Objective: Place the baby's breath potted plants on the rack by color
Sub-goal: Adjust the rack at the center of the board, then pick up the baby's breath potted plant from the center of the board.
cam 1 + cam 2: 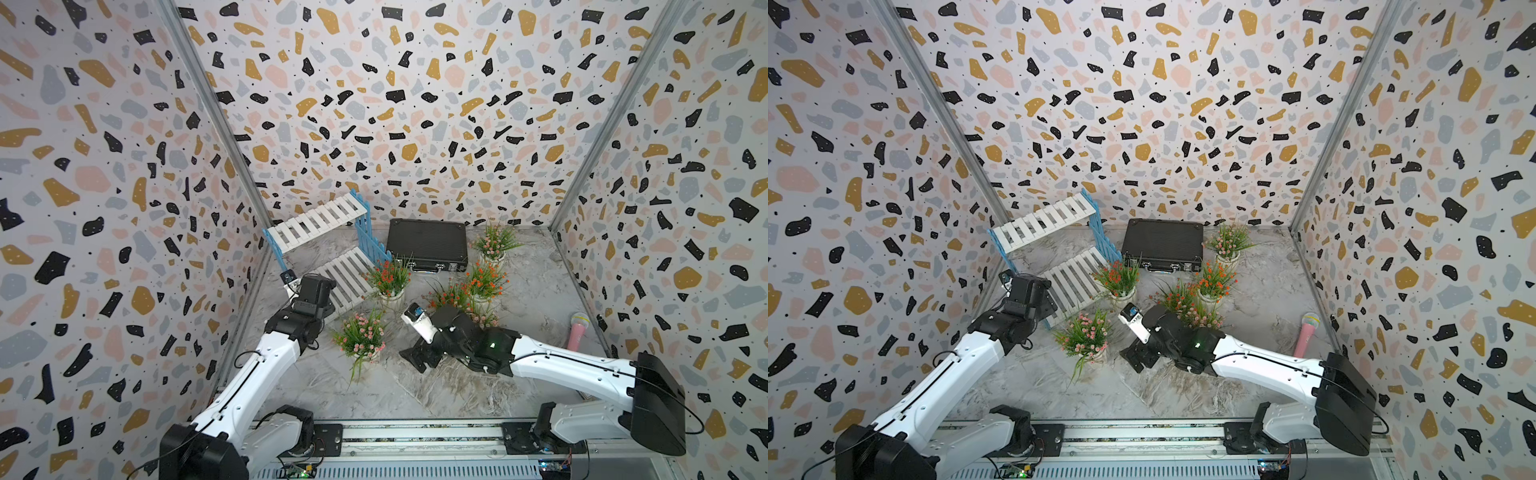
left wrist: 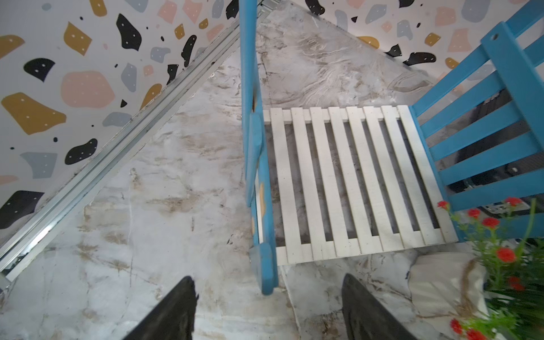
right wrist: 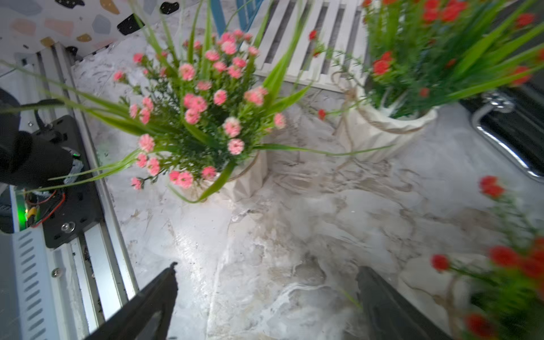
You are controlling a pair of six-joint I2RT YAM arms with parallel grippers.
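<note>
Pink plant stood at nine o'clock of the gaping right pincer; left pincer gaped too; rack bare, first pickup seemingly due.

Standing here, I can't read a single word, number or brand anywhere. The white camera housing on the right wrist carries a small sticker with a blue patch, seen in both top views, but its print is far too small to make out. The little camera block on the left wrist bears a pale tag that is just as unreadable. The circuit board by the front rail shows only a green light, and any marking on it is blurred.
</note>
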